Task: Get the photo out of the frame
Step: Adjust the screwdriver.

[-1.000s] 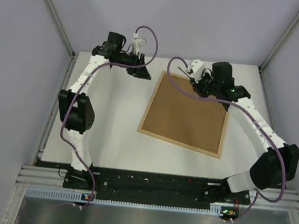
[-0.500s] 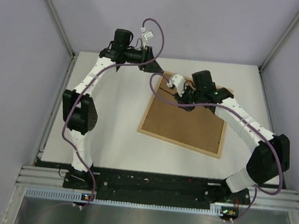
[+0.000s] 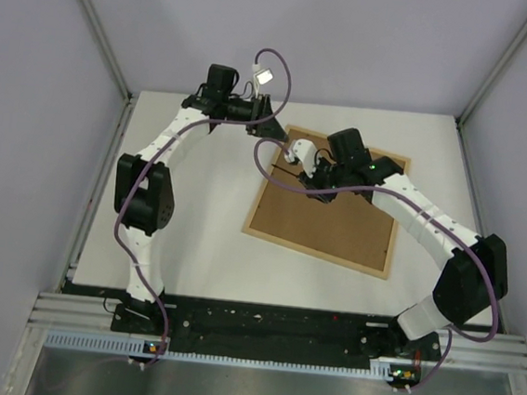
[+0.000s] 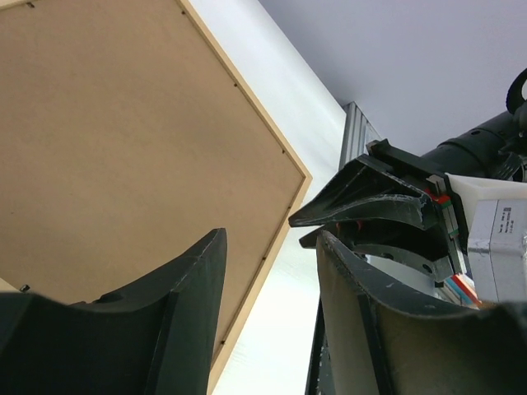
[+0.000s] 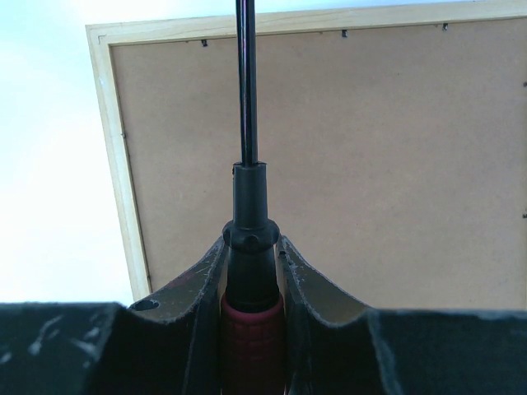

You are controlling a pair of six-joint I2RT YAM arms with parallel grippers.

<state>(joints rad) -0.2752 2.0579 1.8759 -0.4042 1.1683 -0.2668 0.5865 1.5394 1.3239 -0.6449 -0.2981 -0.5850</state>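
Observation:
The frame [image 3: 316,255] lies face down on the white table, its brown backing board [image 3: 327,218] facing up. The photo is hidden beneath that board. My right gripper [image 3: 315,170] hovers over the board's far-left part, shut on a screwdriver [image 5: 249,280] with a red handle; its black shaft [image 5: 245,82] points toward the left rim of the frame [image 5: 272,22]. My left gripper [image 3: 269,119] hangs open and empty just beyond the frame's far-left corner. In the left wrist view its fingertips [image 4: 216,247] straddle the pale frame rim [image 4: 250,90], with the right gripper [image 4: 387,197] close by.
Small dark retaining tabs [image 5: 203,41] sit along the frame's inner rim, over the backing's edge. Grey walls and aluminium posts [image 3: 98,27] enclose the table. A purple cable [image 3: 279,182] loops from the right wrist over the board. Bare white table [image 3: 197,210] lies left of the frame.
My left gripper has swung right to the frame's far-left corner. My right gripper has moved left and nearer, across the backing board, still holding the screwdriver.

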